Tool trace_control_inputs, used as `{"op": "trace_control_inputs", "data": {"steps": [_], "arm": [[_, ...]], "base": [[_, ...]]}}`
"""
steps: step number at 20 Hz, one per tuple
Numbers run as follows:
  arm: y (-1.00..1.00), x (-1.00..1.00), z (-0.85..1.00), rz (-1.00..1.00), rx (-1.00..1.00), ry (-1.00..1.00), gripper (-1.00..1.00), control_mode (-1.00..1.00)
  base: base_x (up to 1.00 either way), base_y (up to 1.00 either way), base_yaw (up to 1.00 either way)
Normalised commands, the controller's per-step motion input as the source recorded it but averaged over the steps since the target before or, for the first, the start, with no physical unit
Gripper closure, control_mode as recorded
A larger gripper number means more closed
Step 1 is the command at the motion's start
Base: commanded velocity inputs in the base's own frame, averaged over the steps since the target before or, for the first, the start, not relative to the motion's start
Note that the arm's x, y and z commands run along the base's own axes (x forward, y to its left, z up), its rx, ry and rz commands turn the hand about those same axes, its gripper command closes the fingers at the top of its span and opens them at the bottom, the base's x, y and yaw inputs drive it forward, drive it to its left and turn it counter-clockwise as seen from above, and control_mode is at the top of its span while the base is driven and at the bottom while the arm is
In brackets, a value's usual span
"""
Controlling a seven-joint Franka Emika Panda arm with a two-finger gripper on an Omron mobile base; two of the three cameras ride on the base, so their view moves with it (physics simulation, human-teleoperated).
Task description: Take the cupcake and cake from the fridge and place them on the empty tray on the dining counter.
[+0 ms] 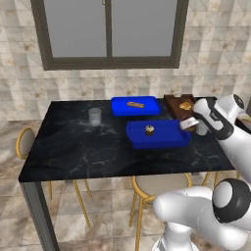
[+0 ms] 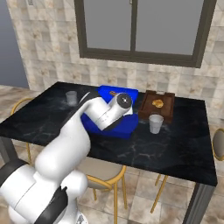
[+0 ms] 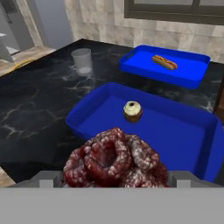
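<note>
The cake (image 3: 114, 159), dark reddish-brown and lumpy, sits between the fingers of my gripper (image 3: 113, 178), which is shut on it. In the hand view it hangs just above the near rim of the blue tray (image 3: 87, 109) on the dining counter (image 3: 35, 105). The cupcake (image 3: 132, 110) stands in the middle of that tray. From the left base view the gripper (image 1: 188, 123) hovers at the right end of the tray (image 1: 162, 142), with the cupcake (image 1: 149, 130) to its left. The arm hides most of the tray (image 2: 124, 127) in the right base view. The grey fridge (image 3: 19, 26) shows far off.
A second blue tray (image 1: 136, 105) with a hot dog lies behind, and a dark brown tray (image 1: 179, 105) to its right. A glass (image 1: 95, 116) stands left of the trays and a cup (image 2: 155, 123) right of them. Yellow-legged stools (image 1: 157, 184) sit under the near edge.
</note>
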Motion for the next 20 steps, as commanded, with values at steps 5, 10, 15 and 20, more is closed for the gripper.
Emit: {"op": "trace_control_inputs", "data": {"steps": [5,10,15,20], "arm": [[0.01,0.39,-0.3,0.0,0.0,-0.02,1.0,-1.0],[0.01,0.43,-0.19,0.0,0.0,0.0,1.0,-1.0],[0.0,0.33,-0.14,0.0,0.0,0.0,1.0,-1.0],[0.0,0.19,-0.17,-0.01,0.0,0.0,1.0,-1.0]], "base": [[0.0,0.0,0.0],[0.0,0.0,0.0],[0.0,0.0,0.0],[0.0,0.0,0.0]]}}
